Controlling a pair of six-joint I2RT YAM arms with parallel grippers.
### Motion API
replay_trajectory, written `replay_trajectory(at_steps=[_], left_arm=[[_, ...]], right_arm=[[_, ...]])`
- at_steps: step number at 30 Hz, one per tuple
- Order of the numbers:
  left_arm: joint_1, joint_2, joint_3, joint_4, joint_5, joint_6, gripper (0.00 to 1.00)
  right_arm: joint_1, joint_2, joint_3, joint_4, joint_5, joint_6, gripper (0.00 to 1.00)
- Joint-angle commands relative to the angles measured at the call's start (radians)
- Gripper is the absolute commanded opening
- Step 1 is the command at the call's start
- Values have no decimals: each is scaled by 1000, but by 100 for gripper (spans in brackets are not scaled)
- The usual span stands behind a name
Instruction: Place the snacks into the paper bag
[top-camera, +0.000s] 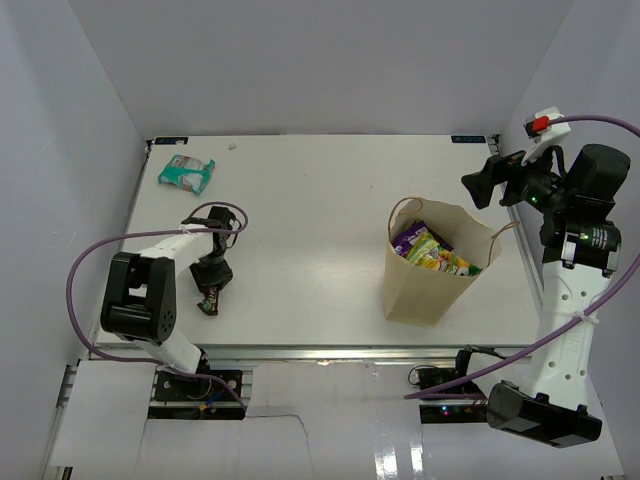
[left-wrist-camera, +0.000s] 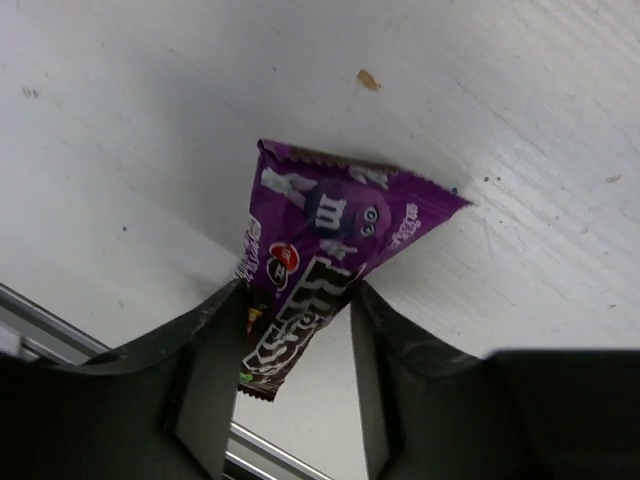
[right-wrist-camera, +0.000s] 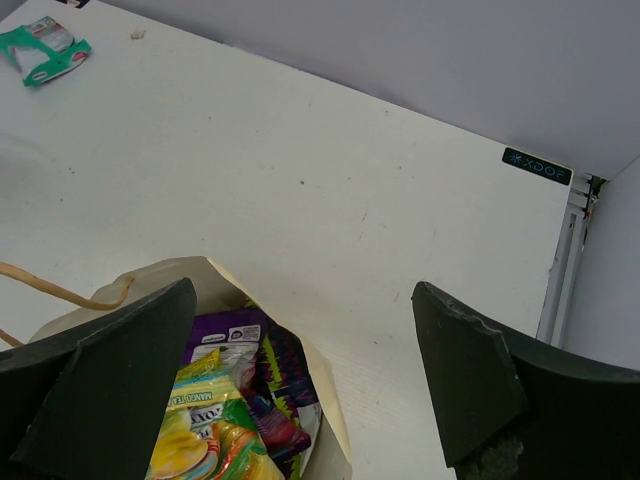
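Observation:
A small purple and dark brown candy packet (left-wrist-camera: 335, 210) lies on the table near the front left edge (top-camera: 208, 298). My left gripper (left-wrist-camera: 300, 290) is open, with a finger on either side of the packet and a gap showing by the right finger (top-camera: 212, 272). The tan paper bag (top-camera: 420, 290) stands upright at the right. It holds a dark-purple chip bag (right-wrist-camera: 225, 335) and a green-yellow bag (right-wrist-camera: 200, 420). My right gripper (right-wrist-camera: 302, 290) is open and empty, raised behind and to the right of the bag (top-camera: 485, 185). A teal-white bag (top-camera: 186, 172) lies at the far left.
The bag's cord handles (top-camera: 405, 205) stick up at its mouth. The teal-white bag also shows in the right wrist view (right-wrist-camera: 45, 50). The table's metal front rail (top-camera: 300, 350) runs just below the left gripper. White walls close in the table on three sides.

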Motion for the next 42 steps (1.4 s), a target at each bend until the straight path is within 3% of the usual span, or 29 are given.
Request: replay_trajectory(at_steps=[1, 2, 5, 6, 7, 8, 10, 11, 13, 14, 15, 18, 21, 24, 28, 35, 38, 39, 40, 42], left_arm=[[4, 1, 10, -4, 1, 1, 52], [2, -7, 17, -1, 16, 4, 42], [2, -67, 51, 22, 145, 41, 27], [2, -109, 66, 51, 207, 57, 24], [2, -134, 82, 69, 276, 76, 22], [4, -157, 109, 92, 452, 79, 19], [4, -231, 125, 225, 656, 65, 17], [4, -254, 122, 290, 862, 44, 17], [-5, -312, 83, 553, 1045, -23, 16], [-13, -328, 67, 644, 1165, -106, 16], [-22, -335, 38, 836, 1217, -138, 17], [-100, -338, 40, 1041, 1278, -211, 17], [-174, -289, 111, 1047, 1277, -174, 17], [-293, -243, 201, 1048, 1248, -159, 17], [-360, -208, 283, 1048, 1216, -160, 17], [-393, -205, 327, 1051, 1191, -171, 17], [-395, -210, 326, 1053, 1191, -174, 18], [-395, -210, 323, 1051, 1191, -174, 18], [-395, -211, 323, 1053, 1193, -174, 18], [-395, -211, 315, 1054, 1194, -173, 20]], right_arm=[[-3, -7, 26, 29, -24, 13, 95], [-3, -7, 29, 29, -30, 13, 95], [-5, -10, 44, 28, -143, -16, 95], [-3, -11, 52, 17, -209, -39, 96], [-3, -10, 64, 4, -377, -108, 96], [-3, -11, 84, -4, -462, -136, 97], [6, -13, 90, 46, -652, -115, 97], [13, -13, 86, 93, -679, -72, 97], [65, -8, 57, 251, -670, 35, 99], [90, 9, 50, 278, -658, 112, 99], [172, 22, 49, 282, -626, 131, 100], [426, 96, 121, 159, -399, 125, 94], [522, 144, 110, 235, -324, 276, 93], [582, 219, 156, 232, -154, 393, 91], [667, 256, 124, 275, -14, 528, 92], [741, 280, 66, 286, 49, 551, 90], [741, 283, 60, 287, 65, 564, 73], [741, 285, 58, 292, 57, 570, 66], [741, 286, 54, 302, 45, 576, 51], [741, 280, 46, 322, 31, 591, 40]])
